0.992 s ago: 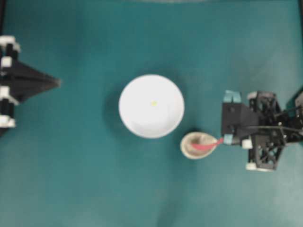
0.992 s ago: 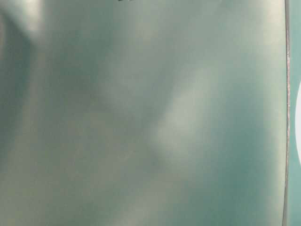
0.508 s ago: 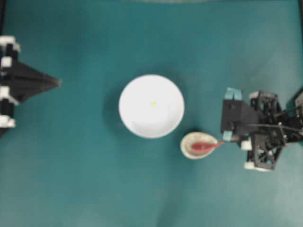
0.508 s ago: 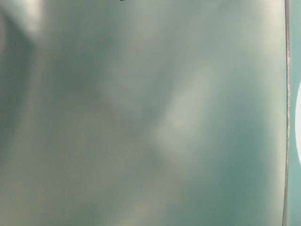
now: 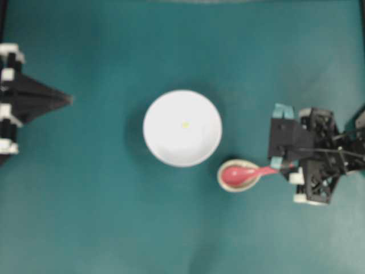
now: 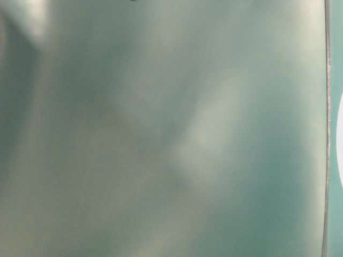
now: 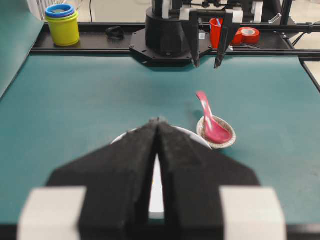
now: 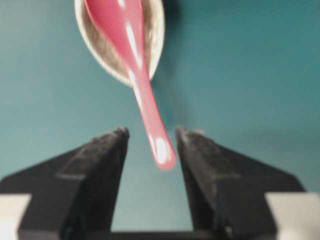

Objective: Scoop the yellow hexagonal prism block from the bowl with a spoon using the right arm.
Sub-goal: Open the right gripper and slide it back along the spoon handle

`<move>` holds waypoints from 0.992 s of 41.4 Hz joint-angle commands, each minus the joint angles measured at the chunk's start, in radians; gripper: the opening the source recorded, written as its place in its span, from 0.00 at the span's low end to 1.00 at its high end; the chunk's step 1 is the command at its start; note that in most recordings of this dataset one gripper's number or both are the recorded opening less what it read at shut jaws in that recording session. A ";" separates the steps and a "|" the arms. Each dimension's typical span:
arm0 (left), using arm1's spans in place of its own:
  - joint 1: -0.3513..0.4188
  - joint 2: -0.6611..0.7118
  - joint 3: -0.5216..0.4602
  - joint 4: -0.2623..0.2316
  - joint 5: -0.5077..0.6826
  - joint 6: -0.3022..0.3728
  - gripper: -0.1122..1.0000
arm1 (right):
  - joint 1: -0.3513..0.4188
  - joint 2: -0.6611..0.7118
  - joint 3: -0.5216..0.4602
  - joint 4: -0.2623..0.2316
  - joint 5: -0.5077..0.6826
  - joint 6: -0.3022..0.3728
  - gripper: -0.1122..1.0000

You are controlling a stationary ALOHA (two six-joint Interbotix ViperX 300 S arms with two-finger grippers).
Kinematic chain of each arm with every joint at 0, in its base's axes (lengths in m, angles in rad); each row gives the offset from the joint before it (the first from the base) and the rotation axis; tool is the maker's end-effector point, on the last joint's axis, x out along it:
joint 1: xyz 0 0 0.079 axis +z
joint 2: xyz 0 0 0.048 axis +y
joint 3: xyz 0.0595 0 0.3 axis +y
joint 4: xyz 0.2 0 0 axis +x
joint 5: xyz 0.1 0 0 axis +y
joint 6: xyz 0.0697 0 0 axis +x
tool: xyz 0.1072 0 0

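The spoon is laid scoop-first in the speckled rest, handle aimed between the right gripper's parted, empty jaws.

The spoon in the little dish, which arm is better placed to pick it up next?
Right. Its claw is open with the spoon handle tip between its fingers; the left claw sits shut far across the table, beyond the bowl.
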 commanded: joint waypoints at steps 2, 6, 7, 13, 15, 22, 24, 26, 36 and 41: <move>0.002 0.009 -0.018 0.000 -0.009 -0.002 0.11 | -0.006 -0.037 0.003 -0.041 -0.089 0.008 0.54; 0.000 0.009 -0.018 0.000 -0.006 -0.002 0.11 | -0.021 -0.069 0.026 -0.086 -0.201 0.012 0.54; 0.002 0.009 -0.018 0.000 -0.005 -0.002 0.11 | -0.028 -0.081 0.035 -0.103 -0.238 0.012 0.54; 0.002 0.009 -0.018 0.000 -0.002 -0.003 0.11 | -0.072 -0.141 0.114 -0.170 -0.449 0.012 0.54; 0.000 0.009 -0.018 0.000 0.000 -0.003 0.11 | -0.098 -0.160 0.149 -0.183 -0.538 0.012 0.54; 0.002 0.009 -0.017 0.000 0.011 -0.003 0.11 | -0.184 -0.196 0.275 -0.196 -0.816 0.011 0.54; 0.002 0.009 -0.017 0.000 0.018 -0.002 0.11 | -0.207 -0.195 0.316 -0.196 -0.896 0.011 0.54; 0.000 0.009 -0.018 0.000 0.026 -0.002 0.11 | -0.227 -0.189 0.353 -0.196 -0.974 0.011 0.54; 0.000 0.009 -0.017 0.000 0.055 -0.002 0.11 | -0.270 -0.114 0.506 -0.187 -1.330 -0.012 0.54; 0.000 0.009 -0.018 0.000 0.055 -0.002 0.11 | -0.272 -0.051 0.560 -0.146 -1.482 -0.054 0.54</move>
